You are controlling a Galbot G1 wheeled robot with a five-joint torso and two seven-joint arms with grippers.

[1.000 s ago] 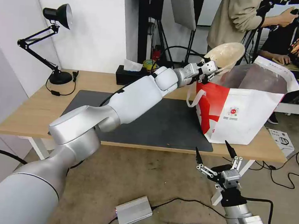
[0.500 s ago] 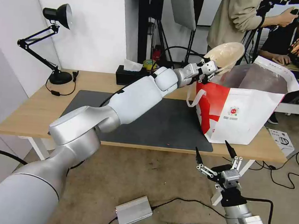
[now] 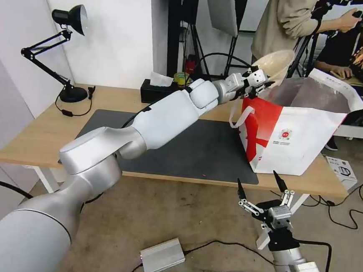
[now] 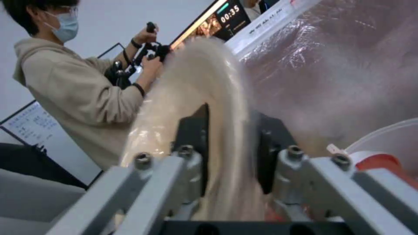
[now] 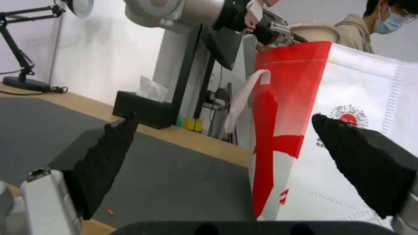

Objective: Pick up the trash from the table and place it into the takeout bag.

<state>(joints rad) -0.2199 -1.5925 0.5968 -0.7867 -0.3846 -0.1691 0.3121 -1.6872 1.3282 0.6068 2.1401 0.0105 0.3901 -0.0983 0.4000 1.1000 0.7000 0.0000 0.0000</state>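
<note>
Head view: the left gripper (image 3: 259,80) reaches far across the table (image 3: 43,133) and is letting go of the beige bowl (image 3: 275,63), tilted on edge, over the near-left corner of the open bag (image 3: 299,132). In the left wrist view the jaws are opening around the bowl's (image 4: 204,107) thin wall, one pad inside and one outside. The step in hand looks like the drop-off: the bowl is above the mouth of the bag but not yet inside it. By my judgement the next move calls for opening the jaws the rest of the way and letting it drop into the bag, though the bag's soft rim could catch it.

The bowl is shallow, pale beige, and empty as far as can be seen. Inside the foil lining a white bowl (image 4: 392,143) with red in it already lies. The bag stands upright at the right end of the table, partly on the dark mat (image 3: 180,148).

The right gripper (image 3: 262,187) waits low, near the table's front edge, fingers spread wide and holding nothing.
</note>
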